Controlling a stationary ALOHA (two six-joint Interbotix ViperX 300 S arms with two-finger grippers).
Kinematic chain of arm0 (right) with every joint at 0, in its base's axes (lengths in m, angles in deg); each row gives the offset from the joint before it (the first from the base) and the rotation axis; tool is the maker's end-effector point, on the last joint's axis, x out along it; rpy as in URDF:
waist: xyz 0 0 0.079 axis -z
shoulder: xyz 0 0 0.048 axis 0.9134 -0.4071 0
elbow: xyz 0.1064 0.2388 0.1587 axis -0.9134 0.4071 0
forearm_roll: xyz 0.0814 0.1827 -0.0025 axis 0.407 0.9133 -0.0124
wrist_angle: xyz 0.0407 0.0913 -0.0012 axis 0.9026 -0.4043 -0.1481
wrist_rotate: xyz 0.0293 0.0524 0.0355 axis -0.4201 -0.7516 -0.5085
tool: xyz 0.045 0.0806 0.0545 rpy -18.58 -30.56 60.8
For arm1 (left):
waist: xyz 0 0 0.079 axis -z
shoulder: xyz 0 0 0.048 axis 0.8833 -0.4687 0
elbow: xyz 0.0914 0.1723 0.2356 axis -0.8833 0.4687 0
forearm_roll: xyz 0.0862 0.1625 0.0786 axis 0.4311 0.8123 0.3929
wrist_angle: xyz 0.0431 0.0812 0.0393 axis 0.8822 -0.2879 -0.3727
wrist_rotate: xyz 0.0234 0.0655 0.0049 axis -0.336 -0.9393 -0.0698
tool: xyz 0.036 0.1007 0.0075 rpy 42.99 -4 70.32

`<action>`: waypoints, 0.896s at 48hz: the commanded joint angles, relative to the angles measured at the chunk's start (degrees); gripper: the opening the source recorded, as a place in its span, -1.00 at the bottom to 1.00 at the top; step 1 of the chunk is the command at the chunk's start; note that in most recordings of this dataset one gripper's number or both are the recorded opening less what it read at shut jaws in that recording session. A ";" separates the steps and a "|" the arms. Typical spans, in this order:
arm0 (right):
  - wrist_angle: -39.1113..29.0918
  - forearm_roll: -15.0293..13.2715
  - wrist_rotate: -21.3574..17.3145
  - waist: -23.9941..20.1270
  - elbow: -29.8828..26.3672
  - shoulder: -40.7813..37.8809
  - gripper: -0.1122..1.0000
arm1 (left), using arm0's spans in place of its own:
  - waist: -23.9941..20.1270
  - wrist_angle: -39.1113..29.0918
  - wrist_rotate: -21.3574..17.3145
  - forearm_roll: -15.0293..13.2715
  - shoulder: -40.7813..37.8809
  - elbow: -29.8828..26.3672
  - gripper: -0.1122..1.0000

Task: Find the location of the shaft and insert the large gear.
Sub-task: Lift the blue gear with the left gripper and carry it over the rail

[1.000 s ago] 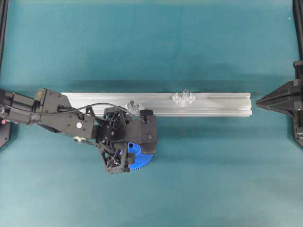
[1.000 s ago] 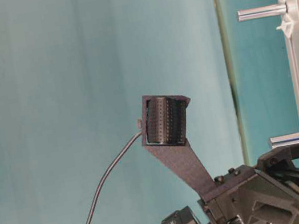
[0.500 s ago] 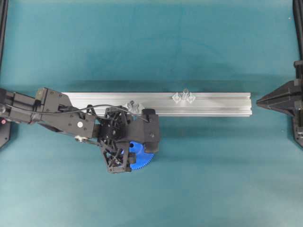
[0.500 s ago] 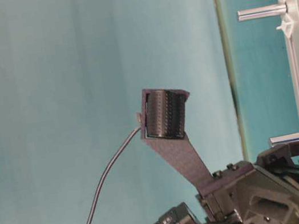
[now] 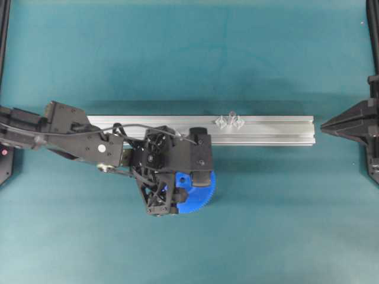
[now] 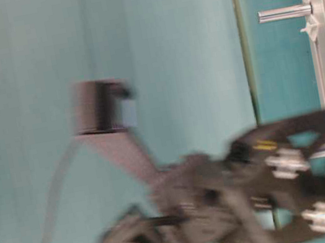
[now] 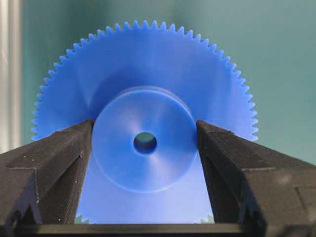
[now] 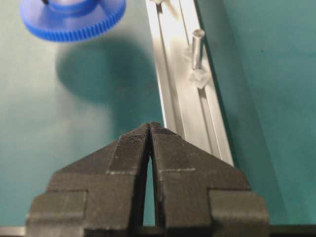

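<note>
The large gear [image 7: 144, 64], a bright blue toothed disc, is held by its raised hub between the two fingers [image 7: 64, 153] of my left gripper [image 7: 144, 136]. In the overhead view the left gripper [image 5: 180, 188] holds the gear [image 5: 201, 198] just in front of the rail, and the arm covers the rail's left part. The right wrist view shows the gear [image 8: 74, 19] hanging above its shadow on the table. A shaft [image 5: 230, 118] stands upright on a clear mount, right of the gear, and shows as shaft [image 8: 196, 47] and shaft [image 6: 285, 12]. My right gripper [image 5: 324, 127] rests shut at the rail's right end, its tips [image 8: 149, 126] together.
The aluminium rail [image 5: 272, 130] lies across the middle of the teal table, seen as rail [image 8: 192, 113] in the right wrist view. Black frame posts [image 5: 5, 35] stand at the left and right edges. A cable [image 5: 136, 127] loops over the left wrist.
My left gripper has moved right and slightly toward the rail with the gear held; the table-level view is blurred by that motion. The right gripper has not moved.
</note>
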 commanded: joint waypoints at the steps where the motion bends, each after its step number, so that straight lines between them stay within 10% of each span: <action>1: 0.62 0.00 -0.53 0.09 -0.70 -0.44 -0.62 | -0.79 0.70 -1.49 0.35 3.25 -2.55 0.50; 43: 1.85 0.00 -0.53 0.18 -0.35 0.18 -0.62 | -11.25 6.06 -11.69 0.35 -1.32 -11.69 0.50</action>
